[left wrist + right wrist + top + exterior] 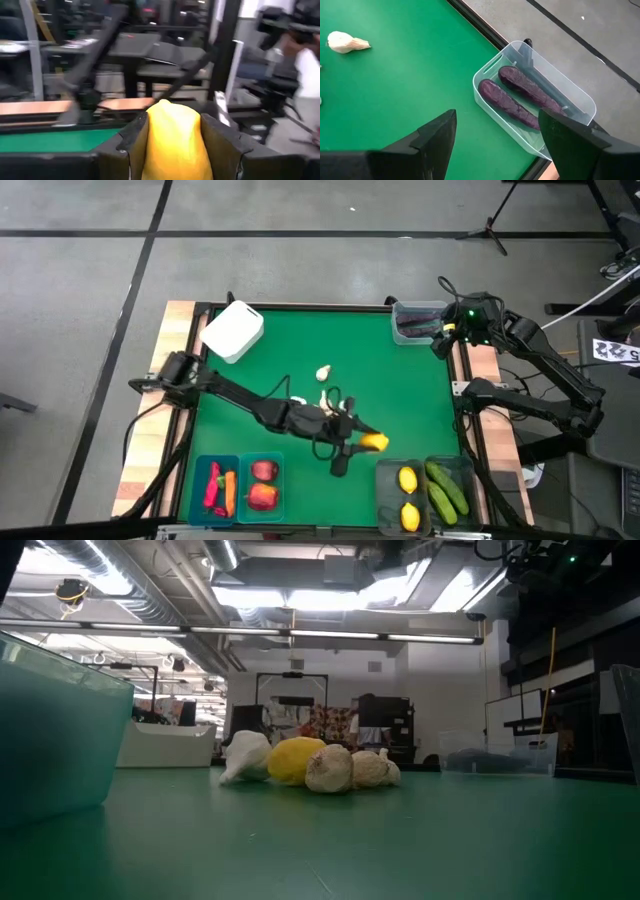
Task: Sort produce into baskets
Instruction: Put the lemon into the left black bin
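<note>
Lemon point(172, 137) sits pinched between the left gripper's point(368, 444) fingers, held near the table's centre, just toward ten o'clock from the dark-tinted bins point(425, 495) that hold two more lemons point(408, 480) and two cucumbers point(446, 490). Garlic bulbs point(323, 373) lie on the green mat point(300, 350) toward eleven o'clock from the held lemon. At seven o'clock, teal bins point(240, 486) hold peppers, a carrot and apples point(263, 496). The right gripper point(495, 145) hovers with jaws spread wide at the table's one o'clock corner, over a clear tub point(580, 97) with two eggplants point(507, 104). A white box point(232, 331) stands at eleven o'clock.
</note>
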